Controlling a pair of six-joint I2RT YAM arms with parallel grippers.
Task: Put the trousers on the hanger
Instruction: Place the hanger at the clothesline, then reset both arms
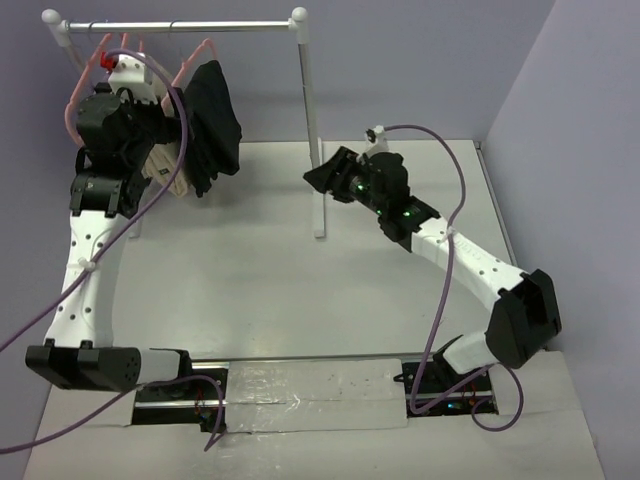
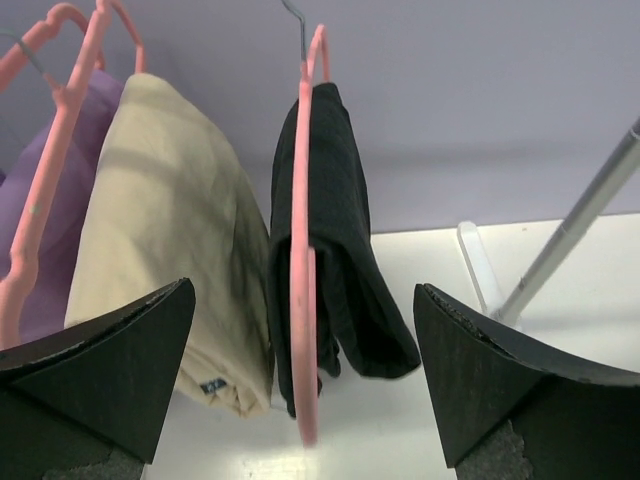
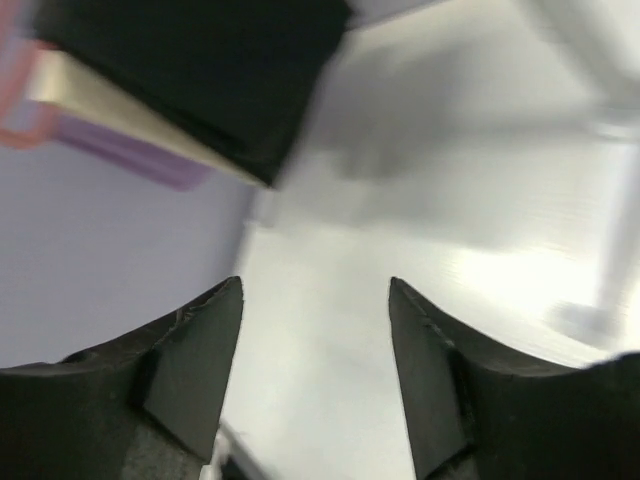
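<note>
Plainly, the trousers (image 2: pixel 350 240) are on the hanger (image 2: pixel 303 330). They are plain black cloth, folded over the thin pink frame and hanging in a thick doubled bundle. The lower edge is bunched and hangs below the hanger's bottom corner. From the left wrist the hanger shows edge-on, with most of the dark cloth on the side nearer the right finger. Its grey metal hook runs up out of the top of the view. The left claw (image 2: pixel 303 295) is spread wide and pinches nothing. The hanger and trousers hang straight ahead of it, in line with the gap between its two black fingers (image 2: pixel 110 360), and neither finger presses on them. Ahead, toward the left finger, a beige folded garment (image 2: pixel 170 230) hangs just beside the trousers. Beyond that is a purple garment (image 2: pixel 60 270) on another pink hanger. Ahead of the right finger a grey post of the rack (image 2: pixel 580 215) slants up from the white worktop (image 2: pixel 430 250). In the top view the bundle hangs at the left end of the rail (image 1: pixel 180 25), with the left arm raised close beside it. The right claw (image 3: pixel 315 285) is also spread and empty, hovering over bare worktop. From the right wrist the trousers show as a blurred black block ahead and off toward the left finger, well apart from the claw, with slivers of beige and purple showing beneath them.
</note>
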